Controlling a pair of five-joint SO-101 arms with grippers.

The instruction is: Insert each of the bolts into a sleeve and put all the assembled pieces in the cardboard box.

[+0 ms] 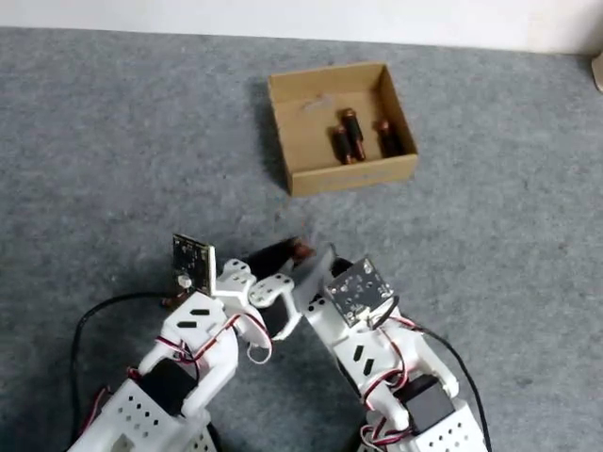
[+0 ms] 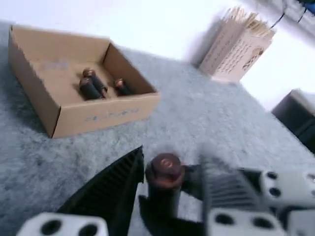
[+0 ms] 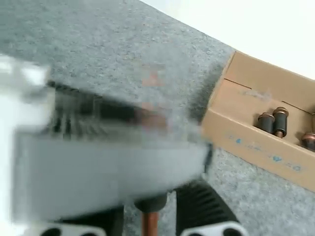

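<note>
Cardboard, square and open-topped, the box [image 1: 344,176] sits on grey carpet [image 1: 113,141] with three dark, copper-headed assembled pieces [image 1: 353,137] inside. Well apart from it, the right gripper [image 2: 167,189] is at a dark cylindrical sleeve [image 2: 162,200] capped by a copper-brown bolt head [image 2: 166,169], and its grip cannot be told. The left gripper [image 1: 316,273] is just beside it, and its jaws are opening.

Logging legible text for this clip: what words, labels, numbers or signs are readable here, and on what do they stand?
No text is legible.
Cardboard box, outer front wall: bluish print, too blurred to read.
Same box, floor inside: a faint mark, too blurred to read.
Circuit board on one arm's wrist: markings too small to read.
Second circuit board on the other wrist: markings too small to read.
</note>
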